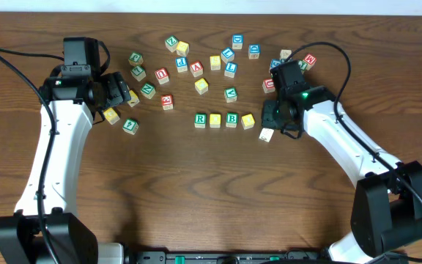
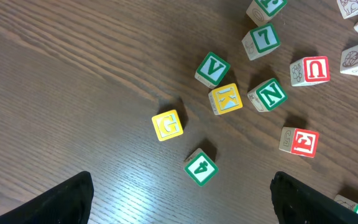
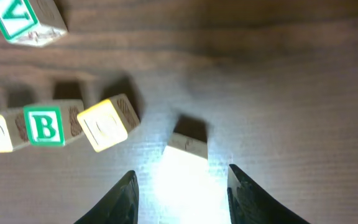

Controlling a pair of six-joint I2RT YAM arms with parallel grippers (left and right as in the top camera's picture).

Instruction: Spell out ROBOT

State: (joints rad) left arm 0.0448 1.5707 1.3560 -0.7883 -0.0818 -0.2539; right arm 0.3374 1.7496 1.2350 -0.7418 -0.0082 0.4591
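Observation:
Four cubes stand in a row mid-table: green R (image 1: 200, 119), a yellow-faced cube (image 1: 215, 120), green B (image 1: 231, 119) and a second yellow-faced cube (image 1: 247, 121), which is turned slightly askew (image 3: 104, 126). Just right of it and a little nearer sits a pale cube (image 1: 266, 135), washed out by glare in the right wrist view (image 3: 188, 144), so its letter is unreadable. My right gripper (image 1: 272, 125) (image 3: 182, 186) is over that cube, open, with a gap showing on each side. My left gripper (image 1: 127, 95) (image 2: 185, 205) hangs wide open at the far left, holding nothing.
Several loose letter cubes lie scattered across the back of the table (image 1: 196, 67). Under the left gripper are a green 4 (image 2: 201, 167), yellow G (image 2: 167, 124), yellow K (image 2: 225, 98), green V (image 2: 212, 68) and green N (image 2: 268, 94). A green V cube (image 3: 23, 18) sits behind the row.

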